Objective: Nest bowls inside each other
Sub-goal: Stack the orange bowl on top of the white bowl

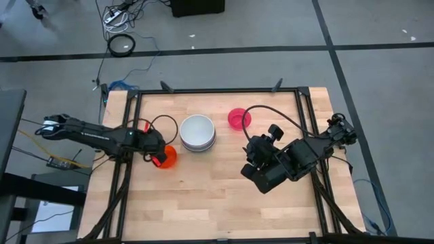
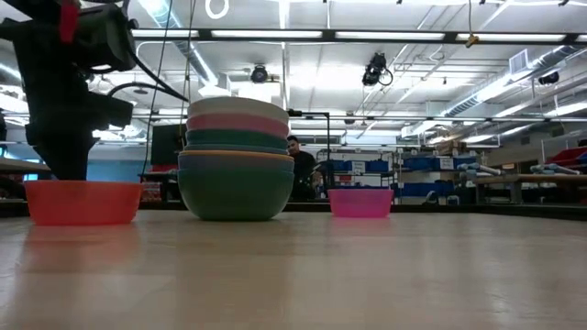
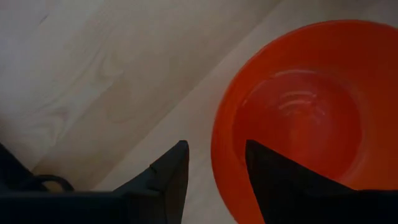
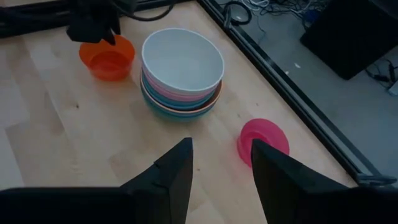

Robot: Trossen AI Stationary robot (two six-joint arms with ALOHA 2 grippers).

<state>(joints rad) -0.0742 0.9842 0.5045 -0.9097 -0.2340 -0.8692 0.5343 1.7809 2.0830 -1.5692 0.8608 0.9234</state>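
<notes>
A small red-orange bowl sits upright on the table at the left. My left gripper is open and points down over the bowl's left rim, one finger outside the wall and one inside; no touch shows. A stack of nested bowls with a white bowl on top stands on its base at mid-table. To its right a small magenta bowl sits alone. My right gripper hovers open, high over the table right of the stack.
Black frame rails run along the table's edges. Bare wood lies between the bowls and the near edge. Beyond the table a person shows in the room.
</notes>
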